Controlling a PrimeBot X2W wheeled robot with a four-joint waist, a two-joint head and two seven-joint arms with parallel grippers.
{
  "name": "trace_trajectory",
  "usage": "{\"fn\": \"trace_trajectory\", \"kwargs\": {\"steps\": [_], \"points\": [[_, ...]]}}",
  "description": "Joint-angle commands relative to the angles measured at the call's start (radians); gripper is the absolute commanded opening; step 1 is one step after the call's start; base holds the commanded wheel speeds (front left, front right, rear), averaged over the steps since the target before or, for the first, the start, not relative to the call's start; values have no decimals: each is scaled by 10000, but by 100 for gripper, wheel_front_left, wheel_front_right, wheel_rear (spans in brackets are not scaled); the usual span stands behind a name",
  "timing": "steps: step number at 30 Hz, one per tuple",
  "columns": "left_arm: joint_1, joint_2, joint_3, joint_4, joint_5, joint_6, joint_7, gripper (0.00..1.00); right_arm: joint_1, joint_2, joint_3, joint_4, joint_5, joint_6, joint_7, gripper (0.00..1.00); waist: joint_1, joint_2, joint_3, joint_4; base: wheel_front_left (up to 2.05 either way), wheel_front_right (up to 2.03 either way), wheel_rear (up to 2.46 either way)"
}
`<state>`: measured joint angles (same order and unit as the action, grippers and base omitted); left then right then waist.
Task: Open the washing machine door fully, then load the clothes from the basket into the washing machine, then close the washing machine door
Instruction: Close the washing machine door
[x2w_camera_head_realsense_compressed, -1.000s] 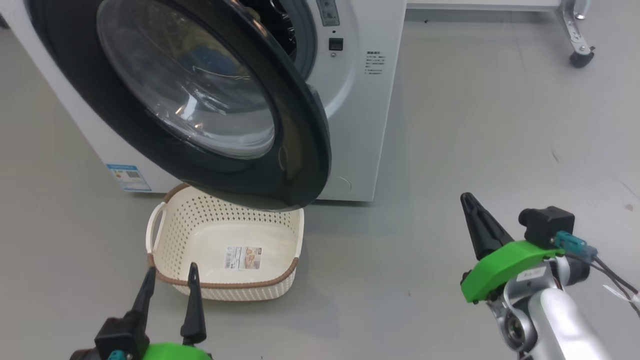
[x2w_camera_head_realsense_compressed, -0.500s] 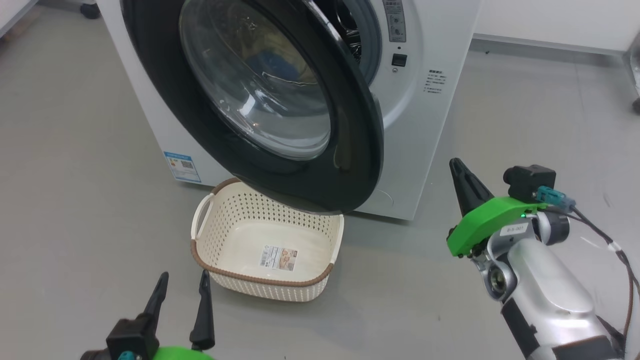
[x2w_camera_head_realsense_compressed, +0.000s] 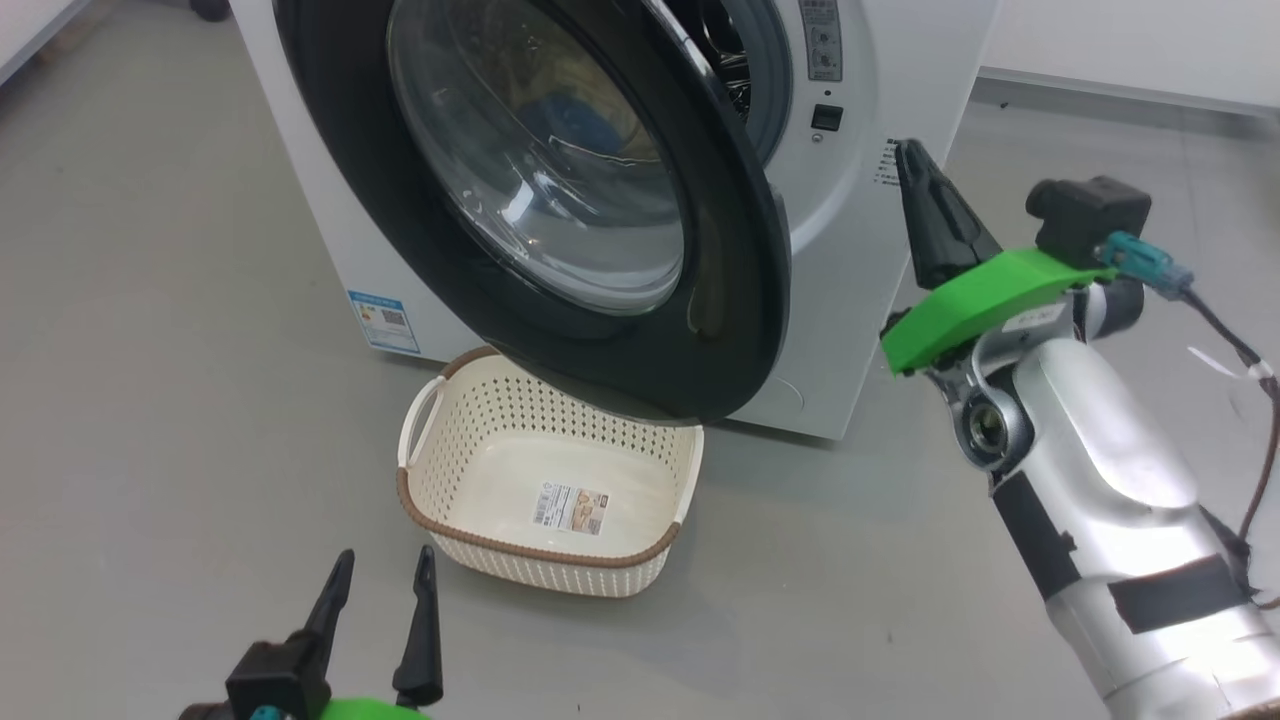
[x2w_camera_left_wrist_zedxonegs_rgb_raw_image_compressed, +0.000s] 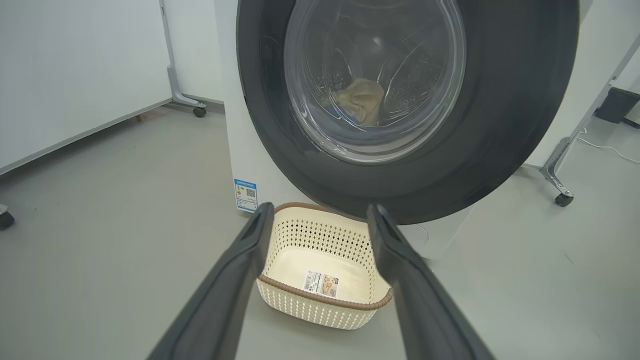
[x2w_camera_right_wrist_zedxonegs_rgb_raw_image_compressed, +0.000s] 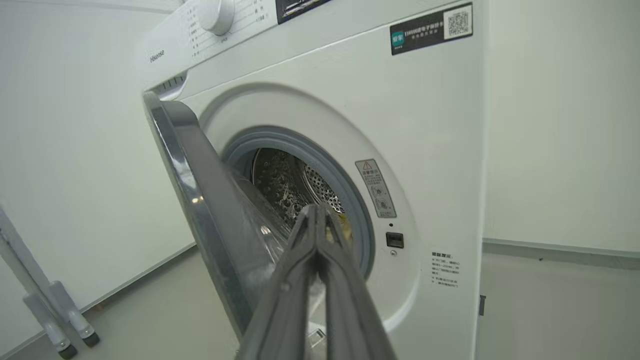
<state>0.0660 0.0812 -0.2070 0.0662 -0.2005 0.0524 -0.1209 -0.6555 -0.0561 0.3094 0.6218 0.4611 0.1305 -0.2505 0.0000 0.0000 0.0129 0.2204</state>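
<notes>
Cream perforated plastic basket (x2w_camera_head_realsense_compressed: 520, 553) sits empty; right gripper (x2w_camera_head_realsense_compressed: 910, 155), fingers pressed together, has risen beside the glossy black round door (x2w_camera_head_realsense_compressed: 740, 300), presumably for closing; left gripper (x2w_camera_head_realsense_compressed: 386, 555) spread.

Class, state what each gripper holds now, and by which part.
Nothing is held: the left gripper is open and empty, the right gripper is shut on nothing.

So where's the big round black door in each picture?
Head view: washing machine door at the top middle, swung partly open.
Left wrist view: washing machine door across the top, facing the camera.
Right wrist view: washing machine door edge-on, left of centre.
Shared landmark: the white washing machine behind it.
</notes>
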Motion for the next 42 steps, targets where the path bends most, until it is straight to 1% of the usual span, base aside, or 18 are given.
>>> {"fn": "trace_trajectory", "kwargs": {"steps": [1, 6, 9, 12, 15, 24, 29, 42], "points": [[-548, 37, 291, -257, -93, 20, -156, 100, -631, 58, 327, -675, 130, 2, -108, 0, 0, 0, 18, 2, 0, 0, 0], [-704, 35, 302, -157, -164, 39, -284, 100, -979, 58, 1188, -1714, 214, 2, -110, 0, 0, 0, 78, 59, 0, 0, 0], [-771, 59, 315, -106, -201, 40, -334, 100, -1108, 58, 1781, -1939, 326, 2, 154, 0, 0, 0, 100, 98, 0, 0, 0], [-808, 78, 305, -53, -221, 42, -382, 100, -1194, 58, 2289, -1908, 431, 2, 498, 0, 0, 0, 110, 163, 0, 0, 0], [-844, 73, 260, 4, -244, 43, -406, 100, -1327, 58, 2639, -1590, 537, 2, 770, 0, 0, 0, 111, 264, 0, 0, 0], [-989, -24, 106, 142, -411, 119, -542, 100, -1759, 58, 3431, -153, 819, 2, 1061, 0, 0, 0, 239, 519, 0, 0, 0], [-1118, -46, 23, 220, -425, 146, -645, 100, -1897, 58, 3854, 559, 1070, 2, 1019, 0, 0, 0, 361, 610, 0, 0, 0], [-1247, -72, -103, 344, -467, 247, -833, 100, -2423, 58, 4476, 1669, 1642, 2, 657, 0, 0, 0, 473, 663, 0, 0, 0]]}}
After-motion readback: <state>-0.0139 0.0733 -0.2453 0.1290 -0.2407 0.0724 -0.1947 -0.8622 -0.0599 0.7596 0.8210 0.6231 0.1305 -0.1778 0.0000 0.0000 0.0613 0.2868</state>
